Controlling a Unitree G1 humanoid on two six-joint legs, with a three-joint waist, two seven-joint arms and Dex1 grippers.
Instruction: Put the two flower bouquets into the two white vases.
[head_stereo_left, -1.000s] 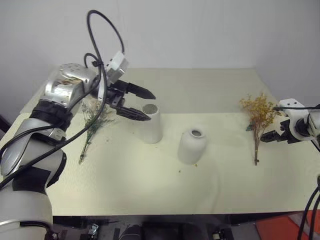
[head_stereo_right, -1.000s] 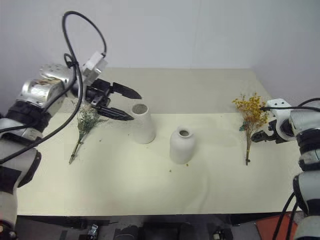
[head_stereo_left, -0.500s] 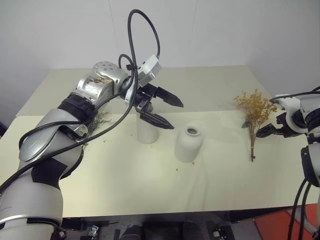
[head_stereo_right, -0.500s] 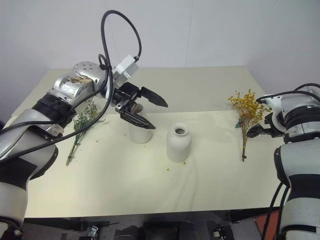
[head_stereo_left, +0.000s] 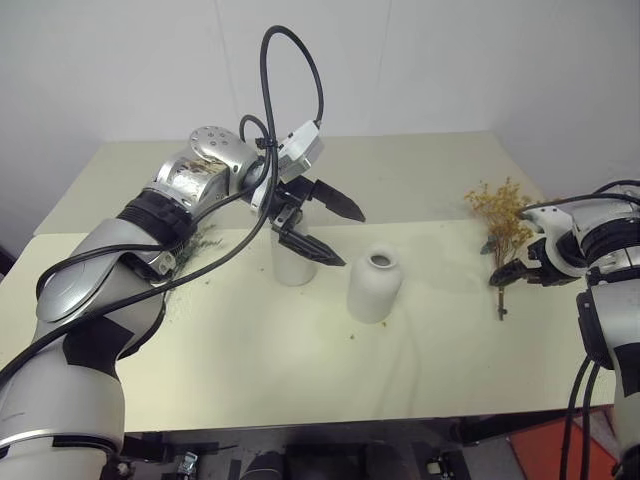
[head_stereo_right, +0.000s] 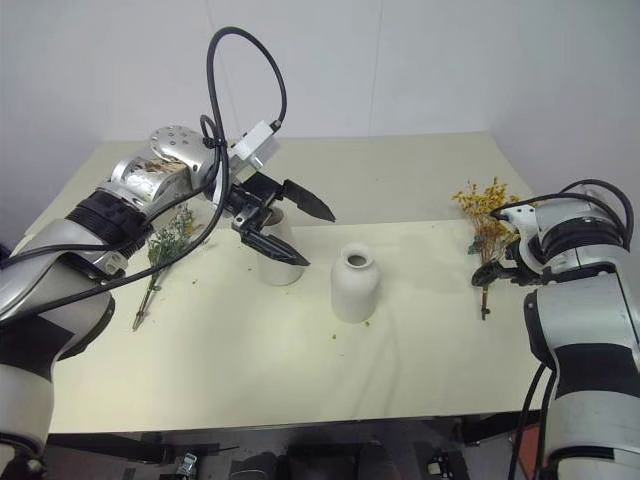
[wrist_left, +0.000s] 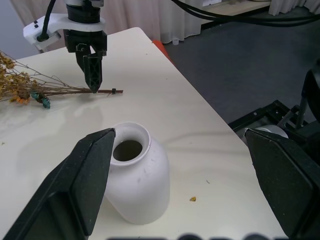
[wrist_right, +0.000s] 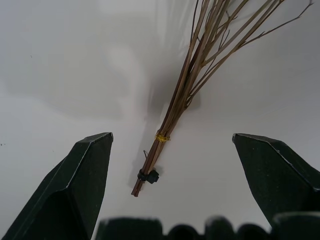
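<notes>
Right gripper (wrist_right: 167, 200), released, straddles the tied stems of the yellow bouquet (head_stereo_left: 503, 222) on the desk (head_stereo_left: 300, 370); lower squarely before clenching. Left gripper (head_stereo_left: 335, 235), released, hovers beside the tall vase (head_stereo_left: 292, 265).

No readable text, label, brand, number or sign appears anywhere in these views. The two matte white ceramic vases (head_stereo_left: 375, 286) and the pale cream table top (head_stereo_left: 300, 360) are plain and unmarked.
</notes>
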